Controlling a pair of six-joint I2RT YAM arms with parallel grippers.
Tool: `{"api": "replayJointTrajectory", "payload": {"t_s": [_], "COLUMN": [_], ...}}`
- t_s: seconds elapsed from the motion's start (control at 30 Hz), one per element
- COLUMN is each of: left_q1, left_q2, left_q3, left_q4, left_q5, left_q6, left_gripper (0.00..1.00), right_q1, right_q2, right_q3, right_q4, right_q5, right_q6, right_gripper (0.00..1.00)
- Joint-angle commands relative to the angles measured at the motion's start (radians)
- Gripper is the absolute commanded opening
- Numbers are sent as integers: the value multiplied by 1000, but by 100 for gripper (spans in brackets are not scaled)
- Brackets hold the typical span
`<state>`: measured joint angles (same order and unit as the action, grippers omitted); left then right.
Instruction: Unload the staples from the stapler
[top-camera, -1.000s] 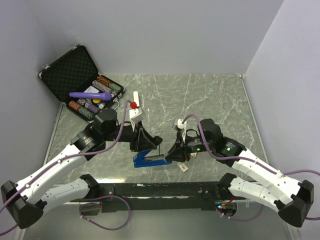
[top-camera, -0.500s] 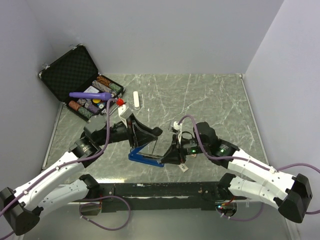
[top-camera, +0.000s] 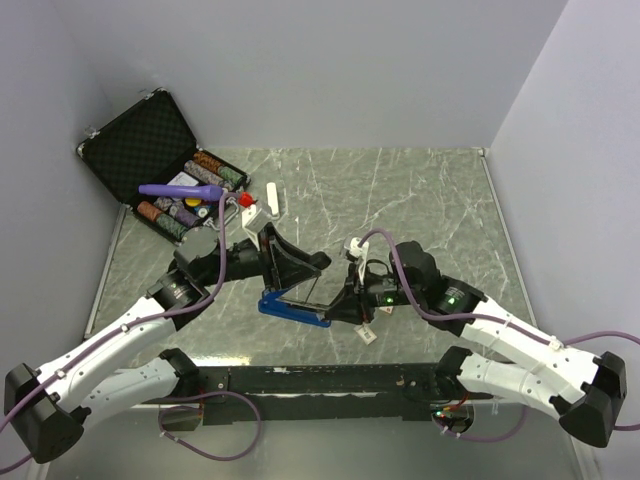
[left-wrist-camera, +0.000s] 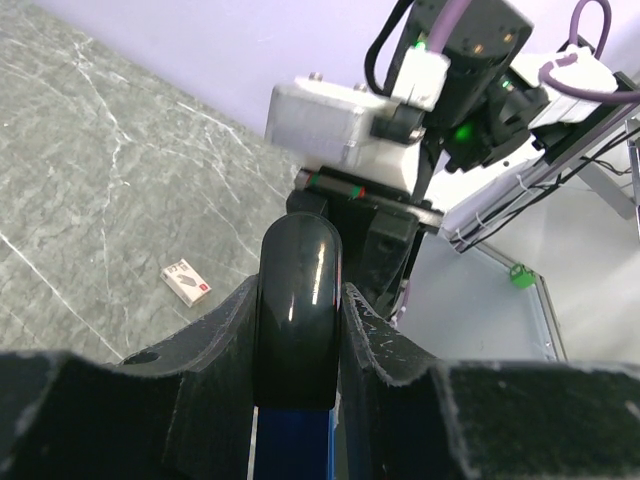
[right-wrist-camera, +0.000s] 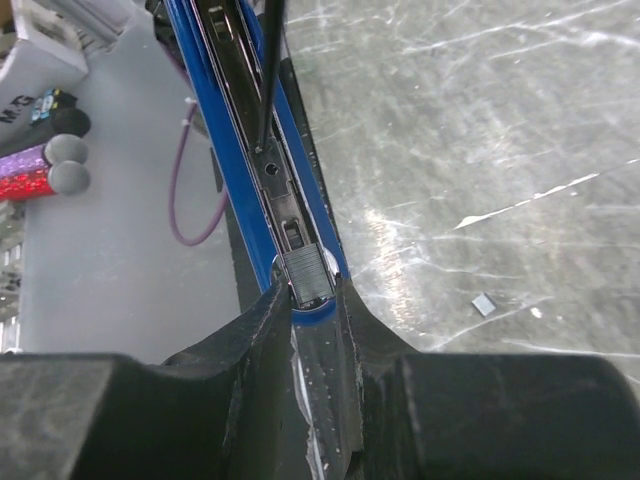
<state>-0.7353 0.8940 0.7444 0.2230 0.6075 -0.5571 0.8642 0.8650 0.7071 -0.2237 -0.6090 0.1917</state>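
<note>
Since a second ago the left gripper (top-camera: 312, 265) has swung up and back, taking the stapler's black top (left-wrist-camera: 297, 290) with it. The stapler (top-camera: 292, 311) now gapes a little wider than it did. Over the last half second the change is slight. The left fingers (left-wrist-camera: 228, 335) are narrow, clamped on the rounded end of that top. The right gripper (top-camera: 337, 308) is likewise narrow, pinching the near end of the blue base (right-wrist-camera: 223, 150), and has hardly moved. The stapler is held between the two, well above the table (top-camera: 420, 190) in front of the arm bases, with the top raised clear of the base. The base does not touch the table.

For the task, the opening step looks done or nearly so. The magazine is exposed, and the staples could next be tipped or pushed out.

The overhead view gives the layout, with both arms meeting at the stapler and the open case (top-camera: 130, 135) well apart at the back left, but not the stapler's inside. The right wrist view looks straight along the open channel (right-wrist-camera: 262, 170). It shows the black pusher (right-wrist-camera: 306, 277) right at the fingers and a thin rod (right-wrist-camera: 268, 70) above. I cannot tell whether staples sit in the track. The left wrist view shows the grip on the top, the right gripper beyond it, and a small box (left-wrist-camera: 187, 282) lying on the table.
</note>
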Motion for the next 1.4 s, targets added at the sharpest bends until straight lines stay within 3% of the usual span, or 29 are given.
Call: {"api": "replayJointTrajectory", "payload": {"t_s": [0.0, 0.43, 1.07, 1.37], "left_q1": [-9, -39, -58, -59], "left_q2": [-20, 14, 6, 11], "left_q3": [16, 15, 16, 33], "left_q4": [87, 1, -51, -97], "left_q5": [-14, 72, 34, 9], "left_q6": [-10, 52, 100, 131], "left_gripper": [1, 1, 1, 1], "right_q1": [10, 10, 10, 10], "right_q2": [-1, 12, 22, -14], "right_q3": [81, 184, 232, 265], "right_q4": [-35, -137, -195, -262], "right_q5": [67, 181, 212, 302], "right_q6": [-64, -129, -155, -178], "right_gripper": [0, 0, 0, 15]}}
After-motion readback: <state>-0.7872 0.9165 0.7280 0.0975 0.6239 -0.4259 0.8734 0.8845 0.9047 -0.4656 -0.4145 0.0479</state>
